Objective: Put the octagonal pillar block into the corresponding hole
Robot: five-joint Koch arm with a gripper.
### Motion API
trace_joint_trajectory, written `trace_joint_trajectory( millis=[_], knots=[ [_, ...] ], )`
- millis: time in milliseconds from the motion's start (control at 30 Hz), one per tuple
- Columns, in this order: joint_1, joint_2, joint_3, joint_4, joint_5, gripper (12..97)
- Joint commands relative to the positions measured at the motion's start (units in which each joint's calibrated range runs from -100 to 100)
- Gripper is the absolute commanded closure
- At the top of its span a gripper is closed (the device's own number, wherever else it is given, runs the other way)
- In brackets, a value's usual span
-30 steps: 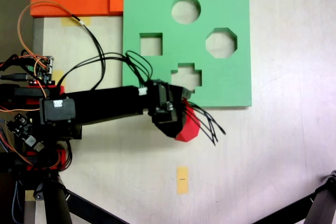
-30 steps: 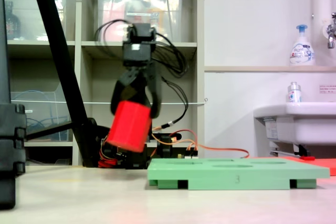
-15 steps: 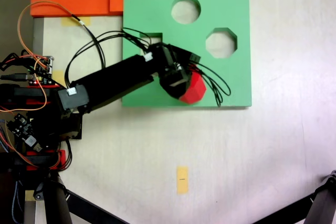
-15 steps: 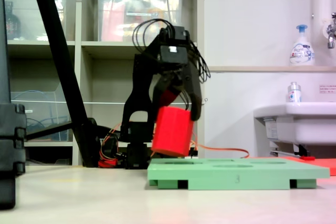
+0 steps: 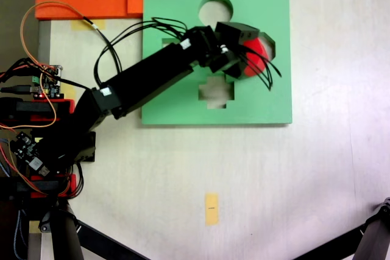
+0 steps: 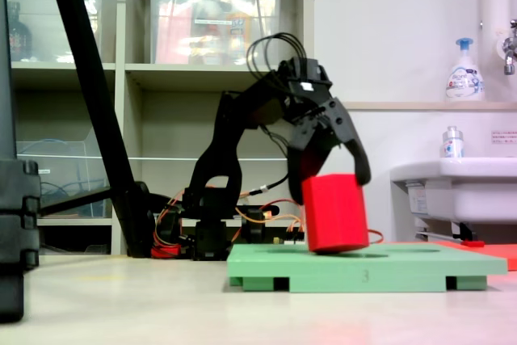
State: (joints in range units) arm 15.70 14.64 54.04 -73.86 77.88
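Hovering over the eight-sided cutout (image 5: 270, 45) in the green foam board (image 5: 183, 98), the black gripper (image 6: 326, 182) clamps the bright red foam octagonal block (image 6: 334, 212); squaring and lowering come next.

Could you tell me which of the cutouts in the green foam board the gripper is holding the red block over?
The eight-sided cutout at the right side of the green foam board: the red foam block covers most of it, while the round, square and cross-shaped cutouts lie apart.

Lab or workshop, storage shelves (image 6: 161, 70), sink (image 6: 452, 179), soap bottle (image 6: 464, 70)
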Motion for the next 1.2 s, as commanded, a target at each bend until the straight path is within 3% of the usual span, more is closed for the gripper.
trace_joint_trajectory(
  millis=[0,1167],
  knots=[
    [0.59,2.54,6.18,4.58,0.39,70.5],
    [0.73,5.89,11.16,3.62,-13.82,70.6]
  ],
)
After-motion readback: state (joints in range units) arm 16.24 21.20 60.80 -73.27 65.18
